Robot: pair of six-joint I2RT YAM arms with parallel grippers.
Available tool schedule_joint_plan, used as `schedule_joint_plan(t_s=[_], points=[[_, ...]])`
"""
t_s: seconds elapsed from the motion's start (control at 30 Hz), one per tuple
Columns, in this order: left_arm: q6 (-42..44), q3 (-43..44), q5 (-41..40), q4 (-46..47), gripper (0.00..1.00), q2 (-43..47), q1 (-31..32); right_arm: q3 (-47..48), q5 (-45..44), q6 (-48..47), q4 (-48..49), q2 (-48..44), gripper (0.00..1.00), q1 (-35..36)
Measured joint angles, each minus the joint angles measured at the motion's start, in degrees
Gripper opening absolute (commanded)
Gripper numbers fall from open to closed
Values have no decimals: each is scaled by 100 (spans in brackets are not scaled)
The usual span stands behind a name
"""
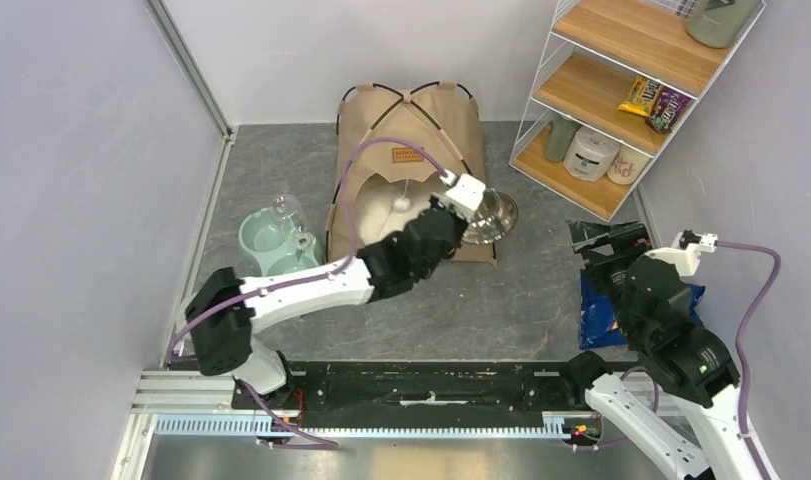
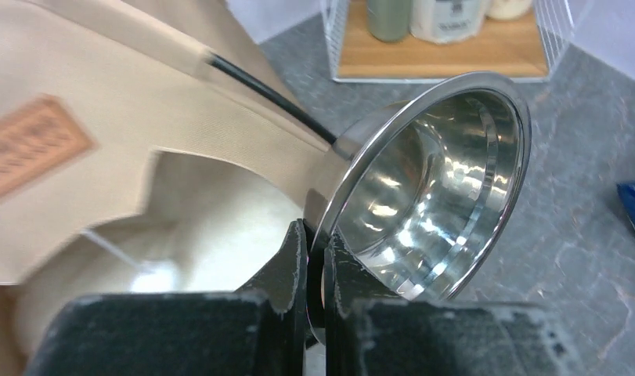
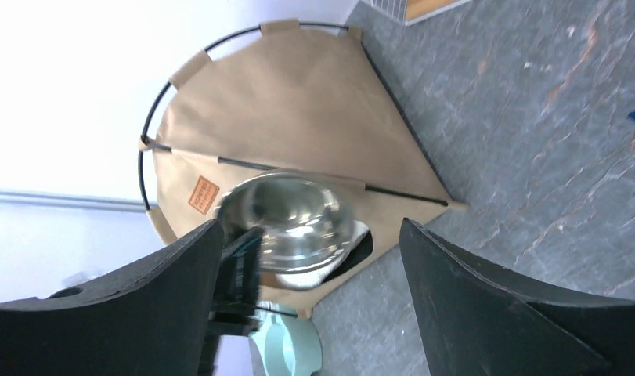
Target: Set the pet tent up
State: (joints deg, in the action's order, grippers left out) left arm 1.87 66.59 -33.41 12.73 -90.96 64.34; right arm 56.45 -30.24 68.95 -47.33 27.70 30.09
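Pet tent (image 1: 406, 130) is seen erected at back wall, centre, w/ white pillow (image 1: 381, 212) laid inside doorway. Steel bowl (image 2: 431, 180) is pinched by its rim in left gripper (image 2: 315, 243), tilted, just beside doorway. Right gripper (image 3: 310, 235) is held spread wide, nothing gripped. Setup is judged approx. done; bowl is not yet set down.

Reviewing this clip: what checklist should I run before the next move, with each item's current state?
1. The left end effector is shut on the steel bowl's rim: ok.
2. The right end effector is open, holding nothing: ok.
3. The tent stands upright, poles crossed on top: ok.
4. The white pillow lies inside the tent: ok.
5. The steel bowl is clear of the tent's fabric: cannot tell.
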Motion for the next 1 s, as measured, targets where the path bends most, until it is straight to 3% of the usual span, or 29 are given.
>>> schedule_joint_plan(t_s=[0.23, 0.53, 0.7, 0.9, 1.0], points=[[-144, 151, 240, -892, 2, 1270, -1010, 103, -481, -337, -42, -55, 89, 0], [-813, 623, 321, -2210, 2, 2767, -3088, 103, -494, -444, -26, 306, 89, 2], [-1547, 715, 531, -2879, 2, 2949, -4664, 103, -396, -485, 15, 470, 89, 2], [-2667, 382, 1541, -3257, 2, 2568, -6839, 87, -295, -557, 61, 531, 89, 2], [-3121, -15, 2068, -3174, 2, 2181, -7442, 50, -258, -560, 114, 531, 89, 2]])
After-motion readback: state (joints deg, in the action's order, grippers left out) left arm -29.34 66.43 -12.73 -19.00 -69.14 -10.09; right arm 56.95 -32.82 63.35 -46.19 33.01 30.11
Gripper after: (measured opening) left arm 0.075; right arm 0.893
